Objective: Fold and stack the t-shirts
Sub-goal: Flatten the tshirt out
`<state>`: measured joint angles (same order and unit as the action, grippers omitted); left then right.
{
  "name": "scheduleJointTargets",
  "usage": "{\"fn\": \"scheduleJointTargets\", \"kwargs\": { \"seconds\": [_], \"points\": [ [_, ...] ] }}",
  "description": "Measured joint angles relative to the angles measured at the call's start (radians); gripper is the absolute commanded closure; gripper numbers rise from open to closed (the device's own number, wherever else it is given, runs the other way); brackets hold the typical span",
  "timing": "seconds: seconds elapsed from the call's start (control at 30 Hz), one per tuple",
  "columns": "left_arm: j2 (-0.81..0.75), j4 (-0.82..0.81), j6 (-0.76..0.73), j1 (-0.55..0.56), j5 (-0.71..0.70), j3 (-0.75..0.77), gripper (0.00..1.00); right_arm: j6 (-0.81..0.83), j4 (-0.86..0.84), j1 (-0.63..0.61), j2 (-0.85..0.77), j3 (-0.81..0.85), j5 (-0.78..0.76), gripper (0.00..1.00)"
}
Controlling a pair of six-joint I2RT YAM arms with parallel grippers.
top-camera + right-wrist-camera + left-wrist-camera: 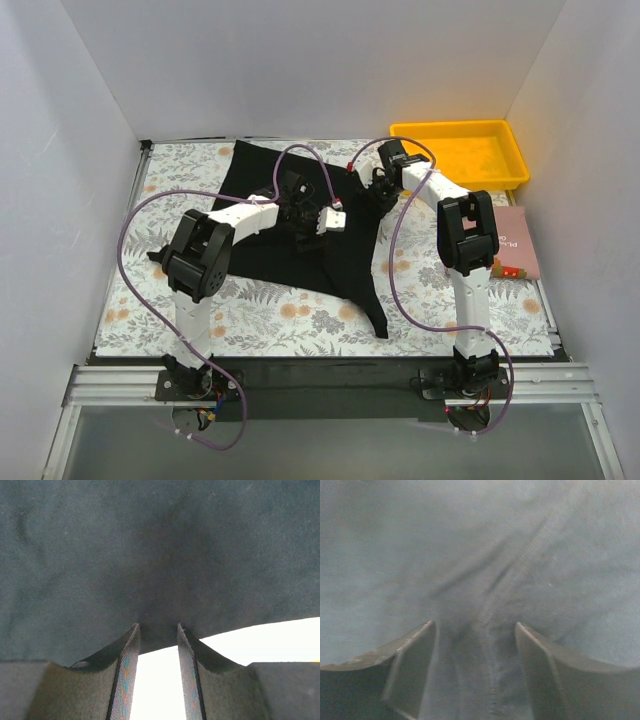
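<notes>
A black t-shirt (330, 255) lies spread and rumpled on the floral table cover, one corner trailing toward the near edge. My left gripper (312, 215) is down on the middle of the shirt. In the left wrist view its jaws (475, 630) stand wide apart, with a seam and creases of the fabric (480, 555) running between them. My right gripper (372, 195) is at the shirt's far right edge. In the right wrist view its jaws (159, 627) are drawn in to a narrow gap, and the hem of the cloth (150, 545) crosses between the tips.
A yellow tray (460, 183) stands at the back right corner. A pinkish book (518, 245) lies along the right side, beside the right arm. Floral cover (270, 315) shows in front of the shirt. White walls close in on three sides.
</notes>
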<state>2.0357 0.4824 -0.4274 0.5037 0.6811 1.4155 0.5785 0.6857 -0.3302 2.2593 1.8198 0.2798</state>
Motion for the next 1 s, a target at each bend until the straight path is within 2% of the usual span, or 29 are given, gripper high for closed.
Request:
{"fn": "scheduleJointTargets", "kwargs": {
  "seconds": [0.13, 0.17, 0.27, 0.3, 0.4, 0.53, 0.63, 0.8, 0.9, 1.0],
  "points": [
    [0.019, 0.065, -0.032, 0.003, 0.003, 0.008, 0.57, 0.002, 0.000, -0.002, 0.000, 0.000, -0.013, 0.58],
    [0.021, 0.084, -0.039, 0.004, 0.003, 0.013, 0.66, 0.004, 0.001, -0.002, 0.000, -0.001, -0.016, 0.58],
    [0.022, 0.136, -0.058, 0.006, 0.000, 0.022, 0.83, 0.012, 0.002, -0.003, 0.000, -0.002, -0.019, 0.59],
    [0.022, 0.154, -0.065, 0.006, -0.001, 0.022, 0.92, 0.016, 0.002, -0.004, 0.000, -0.002, -0.019, 0.59],
    [0.014, 0.193, -0.079, 0.000, -0.002, 0.010, 1.00, 0.034, 0.002, -0.004, -0.001, -0.006, -0.023, 0.63],
    [-0.090, 0.217, -0.085, -0.037, 0.004, -0.092, 1.00, 0.071, -0.014, -0.011, -0.038, -0.070, -0.031, 0.64],
    [-0.223, 0.268, -0.100, -0.125, 0.012, -0.163, 1.00, 0.103, -0.018, -0.027, -0.102, -0.170, -0.047, 0.66],
    [-0.372, 0.326, -0.156, -0.406, -0.004, -0.196, 1.00, 0.162, 0.020, -0.123, -0.241, -0.372, -0.095, 0.66],
    [-0.356, 0.333, -0.202, -0.600, -0.045, -0.197, 1.00, 0.177, 0.075, -0.226, -0.314, -0.470, -0.100, 0.66],
    [-0.315, 0.319, -0.240, -0.725, -0.101, -0.233, 1.00, 0.178, 0.158, -0.295, -0.328, -0.489, -0.071, 0.66]
  ]
}}
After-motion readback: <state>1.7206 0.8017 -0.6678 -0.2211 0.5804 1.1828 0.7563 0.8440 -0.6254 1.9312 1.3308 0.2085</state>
